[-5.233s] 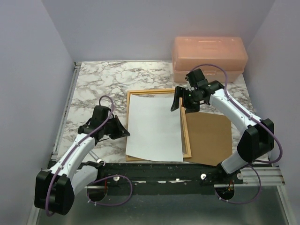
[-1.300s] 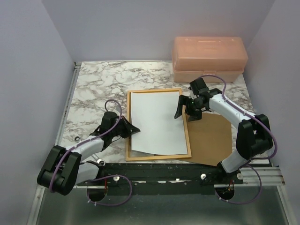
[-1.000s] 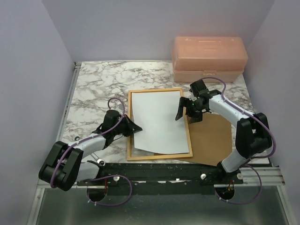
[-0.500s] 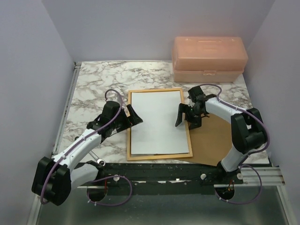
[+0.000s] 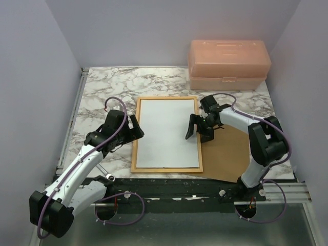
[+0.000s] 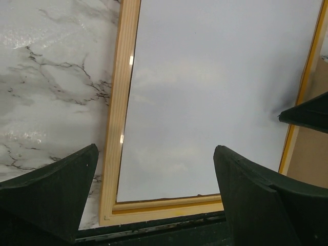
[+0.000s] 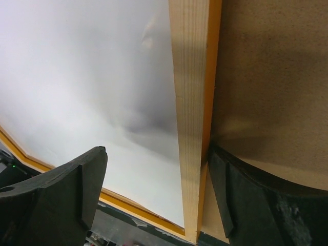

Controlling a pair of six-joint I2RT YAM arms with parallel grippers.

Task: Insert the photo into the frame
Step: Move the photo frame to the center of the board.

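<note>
White-backed photo (image 5: 166,138) is seen seated flat inside frame (image 5: 166,169); insertion is judged done. Left gripper (image 5: 135,127) and right gripper (image 5: 198,131) are spread, empty.

The surface (image 5: 102,87) has a white marble pattern with grey veins. It is glossy enough to show small bright glints near its left edge in the left wrist view. Plain pale lilac walls close it in on three sides: a back wall (image 5: 169,31) along the far edge, a left wall (image 5: 31,102) and a right wall (image 5: 307,77). A metal rail (image 5: 71,120) runs along the left edge and a black strip (image 5: 169,185) along the near edge. The light is soft and even, with faint shadows.
</note>
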